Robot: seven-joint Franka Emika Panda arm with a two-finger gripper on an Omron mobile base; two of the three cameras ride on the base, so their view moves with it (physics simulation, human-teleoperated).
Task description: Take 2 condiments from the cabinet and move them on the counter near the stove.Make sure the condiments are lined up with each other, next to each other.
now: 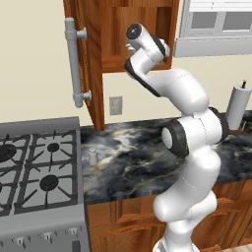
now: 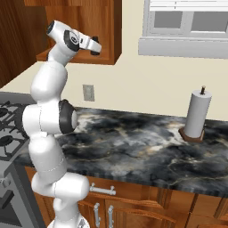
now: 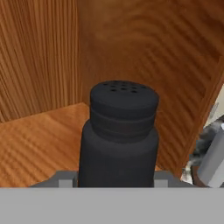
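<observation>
The black condiment shaker [image 3: 119, 131] stands upright on the wooden shelf [image 3: 39, 144] inside the open cabinet [image 1: 115, 34]. My gripper [image 3: 113, 180] is shut on its lower body, one finger on each side. From the right base view the gripper [image 2: 94, 49] reaches into the cabinet [image 2: 109, 31] at shelf height. The light grey condiment shaker [image 1: 92, 156] stands on the dark marbled counter [image 1: 133, 152], right beside the stove [image 1: 34, 172].
The cabinet door [image 1: 93, 83] with its grey bar handle [image 1: 75, 64] hangs open above the stove's right edge. A paper-towel holder [image 2: 196, 113] stands far right on the counter [image 2: 133, 142]. A white-framed window [image 2: 187, 26] is up on the right.
</observation>
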